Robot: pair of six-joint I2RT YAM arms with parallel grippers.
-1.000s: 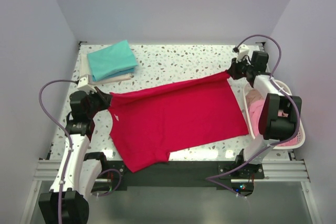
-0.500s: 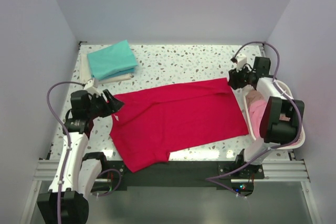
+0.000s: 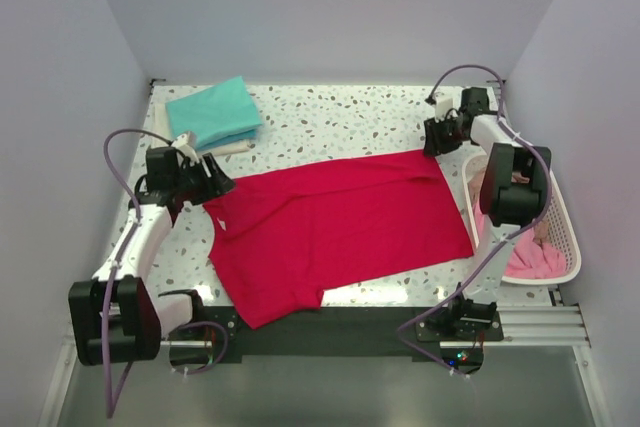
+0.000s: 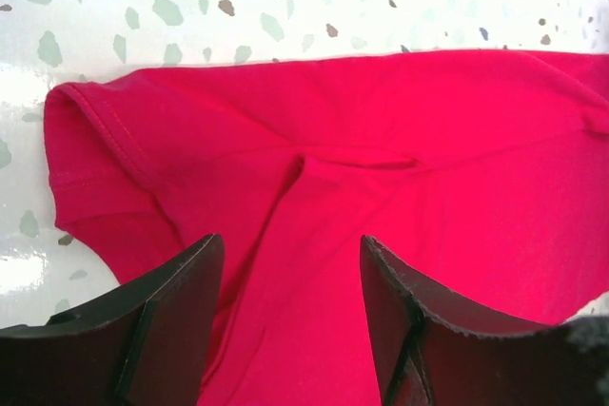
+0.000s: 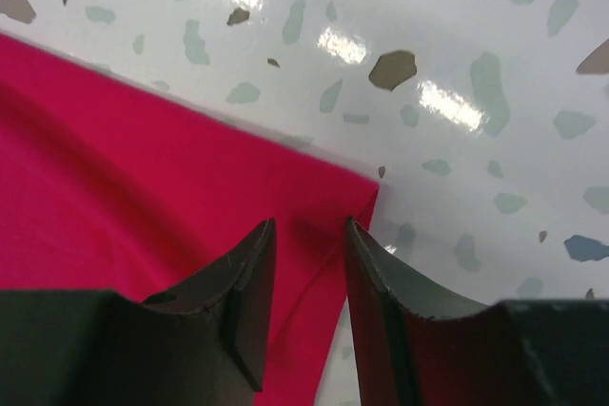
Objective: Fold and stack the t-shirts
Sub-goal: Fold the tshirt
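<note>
On the worktop (image 3: 330, 117) at left, L hand (image 4: 290, 254) hangs released, jaws apart above the shoulder end of the red tee (image 3: 340, 227), which lies partly folded mid-worktop. At right, R hand (image 5: 309, 235) is likewise released over the tee's hem corner. Step, prob.: 1st fold just laid, far side in; next move needs both hands to pinch an edge & carry it across evenly.

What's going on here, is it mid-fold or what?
Two arms are working on a red shirt that lies partly folded on the table. The left hand is open over the shoulder end, and the right hand is open over the far right corner. Neither grips the cloth, and the far side is already folded in. A folded teal shirt sits far left, with pink ones in the basket on the right.
</note>
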